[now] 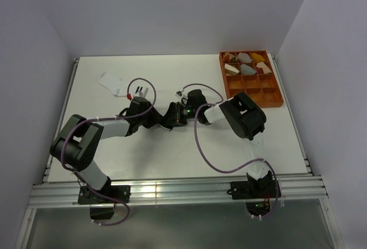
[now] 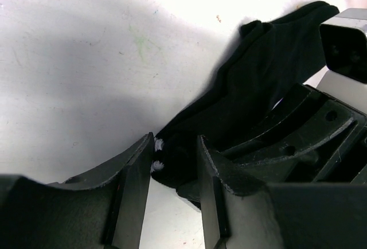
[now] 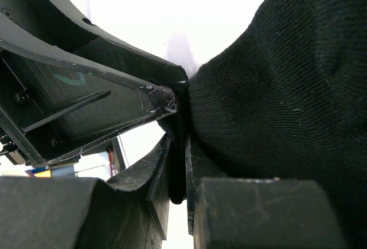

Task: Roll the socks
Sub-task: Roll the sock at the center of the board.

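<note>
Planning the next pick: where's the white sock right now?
Top view: the white sock lies alone at the far left of the table, beyond the left arm.

Black sock [image 2: 258, 71] stretched mid-table; white sock [image 1: 110, 82] (crumpled) far left

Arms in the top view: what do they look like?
Both are black at the bulky joints, with pale grey links between. The left arm and right arm each trail a looping purple cable from a black base. A green light glows near the right wrist. The jaws are black, curved and scuffed.
</note>
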{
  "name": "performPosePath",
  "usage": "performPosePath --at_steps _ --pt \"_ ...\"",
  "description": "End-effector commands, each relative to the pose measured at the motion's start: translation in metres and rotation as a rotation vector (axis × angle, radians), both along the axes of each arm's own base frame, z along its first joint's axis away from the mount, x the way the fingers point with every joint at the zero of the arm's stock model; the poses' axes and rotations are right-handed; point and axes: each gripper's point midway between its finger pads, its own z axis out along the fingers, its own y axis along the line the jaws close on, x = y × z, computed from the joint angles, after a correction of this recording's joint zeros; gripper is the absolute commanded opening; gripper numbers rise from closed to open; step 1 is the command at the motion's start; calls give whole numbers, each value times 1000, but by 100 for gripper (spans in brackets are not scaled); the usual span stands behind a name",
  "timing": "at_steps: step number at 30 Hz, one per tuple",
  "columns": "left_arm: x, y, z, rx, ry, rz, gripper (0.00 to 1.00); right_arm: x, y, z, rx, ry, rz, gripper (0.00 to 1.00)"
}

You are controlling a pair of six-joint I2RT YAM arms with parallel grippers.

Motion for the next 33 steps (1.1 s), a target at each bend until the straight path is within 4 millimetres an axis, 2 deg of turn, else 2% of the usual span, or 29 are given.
performPosePath --at_steps 1,10,16,21,28,33 --pt "-32 14 -35 94 151 1 43 -4 -19 -40 -163 9 -73 0" --pt "-46 37 -36 100 240 189 55 -2 -21 -40 -159 11 -125 0" --pt "-48 39 -31 57 250 264 53 -3 -20 -39 -161 7 -134 0" --pt "-38 35 -29 63 247 266 51 -5 -16 -40 -157 8 -124 0" --pt "-36 40 -38 86 254 297 50 -6 -14 -38 -155 -1 -114 0" --pt "-34 36 -42 99 276 278 50 -7 -13 -39 -155 3 -108 0"
